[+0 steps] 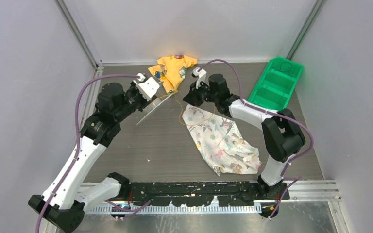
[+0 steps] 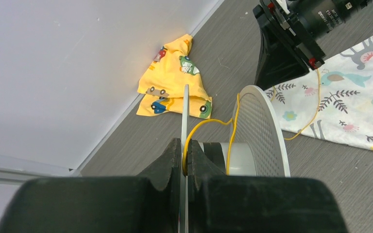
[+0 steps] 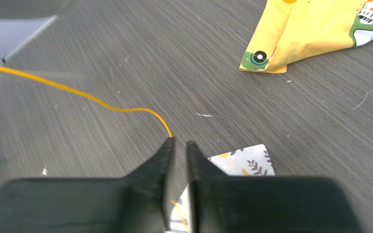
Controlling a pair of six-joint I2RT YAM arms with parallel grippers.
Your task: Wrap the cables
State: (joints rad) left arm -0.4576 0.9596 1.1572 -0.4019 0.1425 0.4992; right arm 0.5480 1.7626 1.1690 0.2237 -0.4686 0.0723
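Note:
A white spool [image 2: 262, 126] with a perforated rim and a grey hub hangs tilted above the table at the left [image 1: 151, 109]. My left gripper [image 2: 185, 151] is shut on the spool's thin near rim, and the cable is pinched there too. The cable [image 2: 209, 121], a thin yellow-orange cord, runs from the hub across the table [image 1: 179, 109] onto the floral cloth. My right gripper [image 3: 179, 143] hovers low at that cloth's corner [image 1: 189, 98]. Its jaws stand a narrow gap apart, and the cable [image 3: 102, 103] passes through the gap.
A yellow printed cloth [image 1: 175, 68] lies at the back, just behind both grippers. The floral white cloth [image 1: 221, 141] spreads from the middle toward the right arm's base. A green compartment tray [image 1: 275, 82] sits at the back right. Walls close off three sides.

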